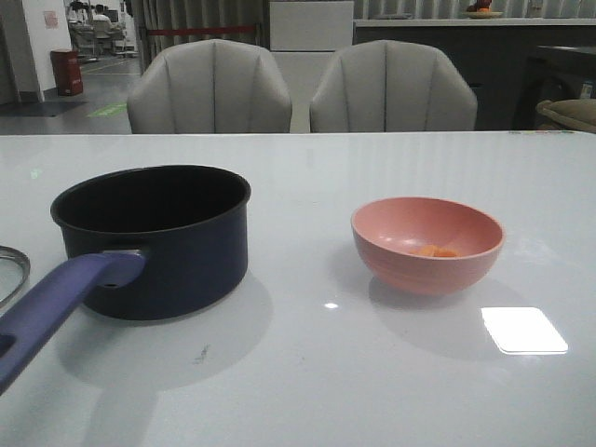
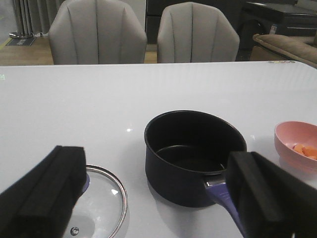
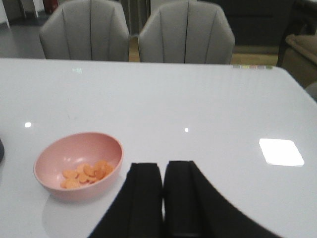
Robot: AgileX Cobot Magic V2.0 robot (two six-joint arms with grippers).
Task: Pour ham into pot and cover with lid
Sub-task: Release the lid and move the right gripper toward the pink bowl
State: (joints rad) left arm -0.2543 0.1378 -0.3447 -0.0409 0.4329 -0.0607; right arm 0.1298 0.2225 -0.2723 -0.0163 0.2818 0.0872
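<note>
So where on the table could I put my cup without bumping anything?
There is bare table between the pot and the pink bowl, in front of both, and in a wide strip behind them toward the chairs. It is crowded at the pot's left, where the handle sticks out toward the near edge and the lid lies close beside it.
</note>
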